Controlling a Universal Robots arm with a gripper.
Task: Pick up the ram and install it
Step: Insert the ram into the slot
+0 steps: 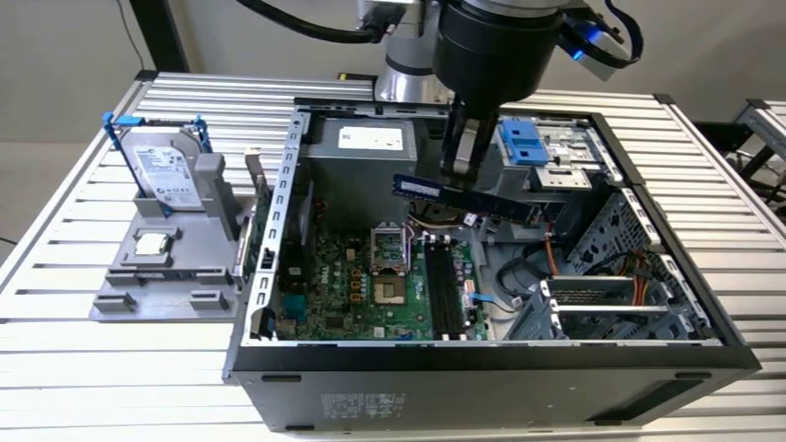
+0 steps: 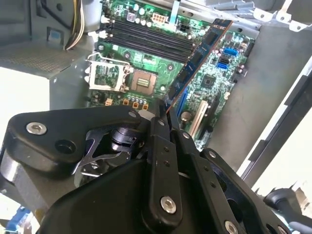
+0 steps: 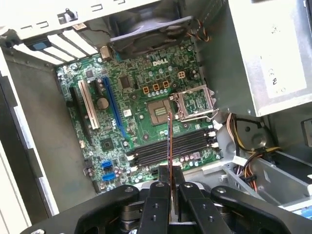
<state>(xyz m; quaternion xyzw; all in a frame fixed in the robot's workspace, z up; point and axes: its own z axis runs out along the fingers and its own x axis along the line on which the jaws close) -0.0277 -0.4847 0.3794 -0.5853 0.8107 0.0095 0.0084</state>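
Centrally, in the exterior view, an open computer case (image 1: 491, 364) lies on its side on a slatted aluminium table (image 1: 74, 276), whose silver ribs run from nine o'clock to three o'clock. A plain pale wall (image 1: 62, 37) stands behind the table toward twelve o'clock. A dark post (image 1: 160, 37) rises at eleven o'clock, and the corner of a second table (image 1: 768, 120) shows at three o'clock.

Inside the case a green motherboard (image 1: 356, 285) lies flat, with a grey power supply (image 1: 356, 166) just beyond it toward twelve o'clock. The black memory slots (image 1: 445, 285) run side by side, just beside the open processor socket (image 1: 390, 293).

The arm comes down from twelve o'clock. Its black gripper (image 1: 465, 180) is clamped near the middle of the ram (image 1: 473, 198), a long dark stick held in the air above the motherboard, apart from the slots. Both wrist views show the fingers pressed against the stick's two faces. It reaches out from the gripper (image 2: 163, 109) over the board in the second wrist view, and appears edge-on as a thin line in the first wrist view (image 3: 169, 141).

At nine o'clock from the case, a grey holder (image 1: 160, 276) sits on the table. A silver hard drive (image 1: 166, 170) with blue rails stands upright in it, and a small square processor chip (image 1: 153, 243) lies just in front of the drive.
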